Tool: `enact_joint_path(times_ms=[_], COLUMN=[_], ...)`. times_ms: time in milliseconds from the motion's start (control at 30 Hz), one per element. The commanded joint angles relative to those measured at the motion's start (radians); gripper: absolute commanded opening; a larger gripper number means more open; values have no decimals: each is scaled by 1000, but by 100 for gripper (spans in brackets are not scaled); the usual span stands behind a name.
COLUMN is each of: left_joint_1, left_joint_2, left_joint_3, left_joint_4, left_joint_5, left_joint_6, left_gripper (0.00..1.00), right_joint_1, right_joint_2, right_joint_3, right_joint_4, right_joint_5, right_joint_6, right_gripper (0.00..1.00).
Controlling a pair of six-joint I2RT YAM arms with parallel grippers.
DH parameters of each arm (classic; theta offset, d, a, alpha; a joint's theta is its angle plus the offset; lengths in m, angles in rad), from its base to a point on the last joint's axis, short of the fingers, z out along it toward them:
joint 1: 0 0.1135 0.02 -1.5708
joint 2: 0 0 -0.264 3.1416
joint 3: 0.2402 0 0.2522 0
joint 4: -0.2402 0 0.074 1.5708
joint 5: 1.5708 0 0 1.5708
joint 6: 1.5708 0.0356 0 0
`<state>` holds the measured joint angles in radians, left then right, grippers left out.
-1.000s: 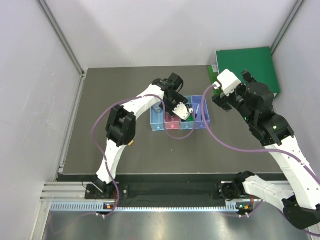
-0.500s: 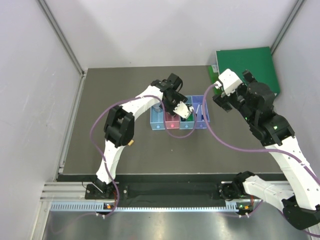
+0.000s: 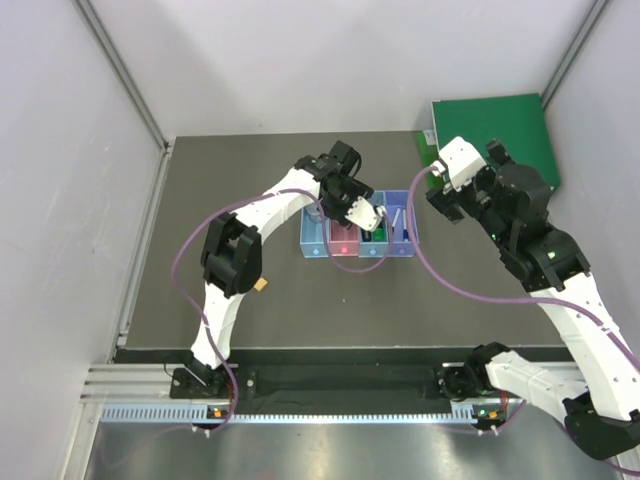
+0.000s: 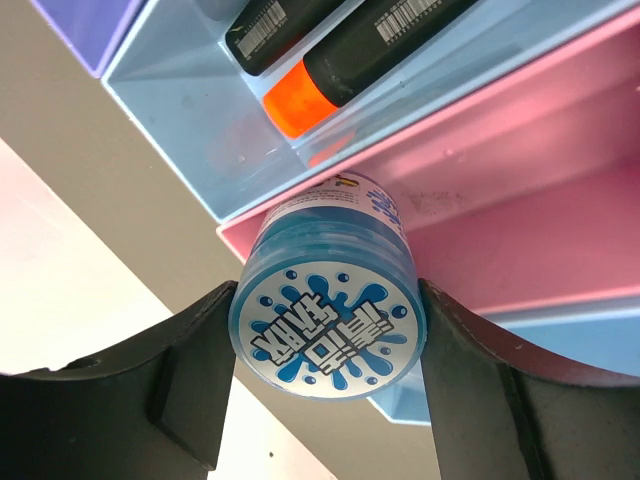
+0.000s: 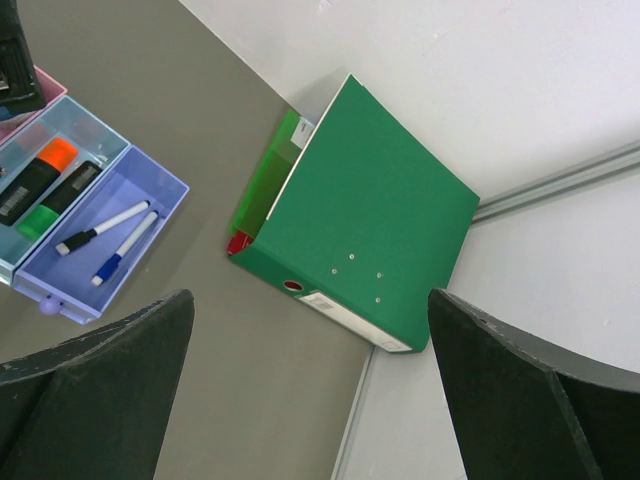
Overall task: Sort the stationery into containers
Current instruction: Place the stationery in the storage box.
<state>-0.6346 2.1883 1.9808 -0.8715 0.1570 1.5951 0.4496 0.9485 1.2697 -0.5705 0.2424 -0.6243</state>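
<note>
My left gripper [image 4: 328, 345] is shut on a blue round tin [image 4: 328, 300] with a splash label, one black finger on each side. The tin hangs over the far rim of the pink bin [image 4: 520, 180]. Beside it, a light blue bin [image 4: 190, 110] holds black highlighters, one with an orange cap [image 4: 300, 95]. In the top view the containers [image 3: 314, 238] form a row mid-table, with the left gripper [image 3: 363, 214] above them. My right gripper [image 5: 310, 300] is open and holds nothing, hanging off to the right. Two white pens [image 5: 112, 240] lie in the purple bin [image 5: 150, 190]. A tiny orange block [image 3: 260, 285] lies by the left arm.
A large green binder [image 5: 370, 230] lies at the table's far right corner, against the wall, and shows again as the green binder [image 3: 497, 130] in the top view. The dark table [image 3: 220, 190] is walled by white panels on three sides.
The left gripper has risen slightly with the blue tin still in it, and its elbow has swung left. The right arm has barely moved.
</note>
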Motion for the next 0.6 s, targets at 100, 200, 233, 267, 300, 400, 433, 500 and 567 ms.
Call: enact_joint_path(times_ms=[100,200,233,267,300,400,433,500,567], left_joint_1=[1,1,3,3,3,3,3,3,1], left_joint_2=[-99,-96,-96,-94,-93,-90,-90,-87,-85], left_joint_3=[-46,-46,-46,-46,-46,-46,-46,-48,-51], left_joint_4=[-14,-12,-8,-6,-7,-9,-9,-15,-14], left_joint_5=[50,56,59,59,65,69,75,84,95], left_joint_6=[17,17,14,11,9,6,-1,-3,-11], left_gripper=[55,59,63,67,68,69,70,89,99], right_joint_1=[-22,-23,-26,-26,-26,-28,-29,-32,-32], right_joint_2=[-25,-25,-25,-25,-25,-24,-25,-27,-27], right_joint_3=[34,39,37,39,39,39,37,34,34], right_joint_4=[20,17,14,14,15,17,17,18,17], right_joint_5=[-20,-20,-20,-22,-22,-23,-25,-26,-26], right_joint_6=[29,31,31,31,32,35,35,37,38], right_gripper=[100,100,100,100,100,100,100,100,100])
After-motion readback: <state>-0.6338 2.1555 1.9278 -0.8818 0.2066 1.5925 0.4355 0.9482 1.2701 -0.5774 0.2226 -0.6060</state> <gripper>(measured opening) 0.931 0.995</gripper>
